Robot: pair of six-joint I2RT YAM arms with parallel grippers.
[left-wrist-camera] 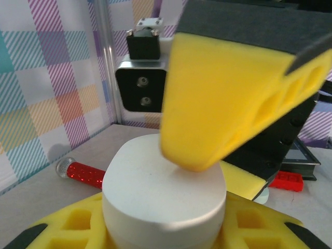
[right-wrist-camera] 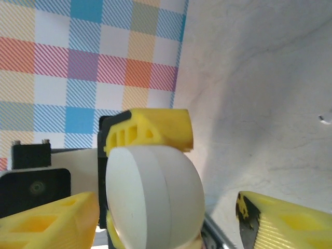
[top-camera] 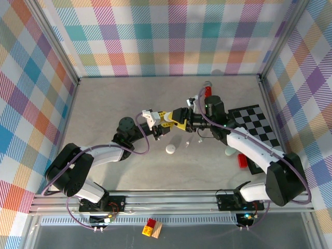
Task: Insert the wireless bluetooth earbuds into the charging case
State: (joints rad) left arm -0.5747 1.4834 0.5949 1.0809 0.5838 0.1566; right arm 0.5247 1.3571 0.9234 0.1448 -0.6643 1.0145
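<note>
The wireless bluetooth earbuds (top-camera: pixel 188 141) lie loose on the table (top-camera: pixel 104 114), just nearer than both grippers; the left gripper (left-wrist-camera: pixel 176 197) clamps the white charging case (left-wrist-camera: pixel 155 192); the right gripper (right-wrist-camera: pixel 166 212), jaws parted and empty, flanks that case.

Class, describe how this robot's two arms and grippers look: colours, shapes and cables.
The left arm and right arm have white shells, black joints and black bases, with a purple cable looping along each. The left gripper and right gripper have chunky yellow fingers with ribbed cut-outs and black patches.
</note>
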